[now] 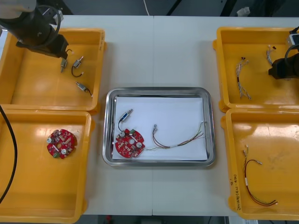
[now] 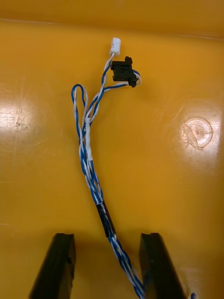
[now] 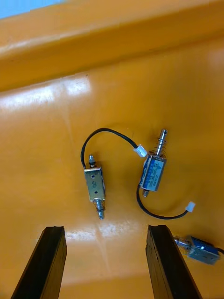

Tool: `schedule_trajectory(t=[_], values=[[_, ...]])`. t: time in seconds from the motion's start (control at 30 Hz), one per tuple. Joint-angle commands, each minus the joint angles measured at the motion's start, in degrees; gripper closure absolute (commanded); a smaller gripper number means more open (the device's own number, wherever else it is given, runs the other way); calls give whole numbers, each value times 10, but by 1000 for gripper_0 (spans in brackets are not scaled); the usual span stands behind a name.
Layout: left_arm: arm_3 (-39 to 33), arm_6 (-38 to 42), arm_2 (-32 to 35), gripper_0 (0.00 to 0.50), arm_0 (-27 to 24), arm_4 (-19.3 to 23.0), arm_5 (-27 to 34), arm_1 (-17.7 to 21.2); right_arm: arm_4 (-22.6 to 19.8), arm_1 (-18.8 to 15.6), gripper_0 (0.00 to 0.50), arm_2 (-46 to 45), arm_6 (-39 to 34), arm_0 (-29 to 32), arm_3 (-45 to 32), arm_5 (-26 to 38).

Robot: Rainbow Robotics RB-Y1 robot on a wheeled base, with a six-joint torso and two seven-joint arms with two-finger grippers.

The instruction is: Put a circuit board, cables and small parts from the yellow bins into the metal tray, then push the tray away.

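On one small metal part (image 3: 153,172), illegible blue label (image 3: 154,175)

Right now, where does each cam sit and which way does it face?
Front view: above the arms, steeply down on the table; metal tray between yellow bins; left gripper and right gripper over far bins.
Left wrist view: on the left wrist, facing small metal parts in a bin; own fingers open.
Right wrist view: on the right wrist, facing a twisted blue and white cable in a bin; own fingers open astride it.
Shared: front and left wrist views both show those parts.
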Motion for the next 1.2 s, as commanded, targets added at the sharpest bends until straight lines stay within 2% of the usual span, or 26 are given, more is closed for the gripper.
schedule_trajectory(t=[0.03,0.07,0.1,0.4,0.53,0.7,0.73,0.83,1.03,1.13,1.2], values=[[23,-27,12,0,-37,-12,-35,-2,-4,5,428,-12,25,12,-9,-5],[29,-29,12,0,-39,-13,-41,-3,-5,5,486,-12,27,12,-9,-5],[41,-32,12,0,-42,-14,-51,-6,-5,5,500,-12,29,12,-9,-6],[91,-44,4,0,-48,-22,-96,-23,-5,5,500,-8,33,12,-14,-6],[103,-43,-12,0,-48,-21,-116,-31,19,5,500,-3,30,12,-52,22],[123,-48,-15,0,-48,-17,-137,-37,74,-2,500,-2,19,12,-126,93],[123,-48,-15,0,-48,-17,-137,-37,74,-2,500,-2,19,12,-126,93],[131,-53,-25,0,-48,-20,-146,-38,84,-12,500,-2,13,12,-179,164],[140,-58,-28,0,-42,-15,-163,-39,86,-24,500,-4,7,12,-248,266],[140,-59,-33,0,-39,-15,-170,-39,86,-26,500,-9,4,12,-266,297],[140,-59,-45,0,-35,-13,-178,-40,85,-29,500,-22,0,17,-296,352]])
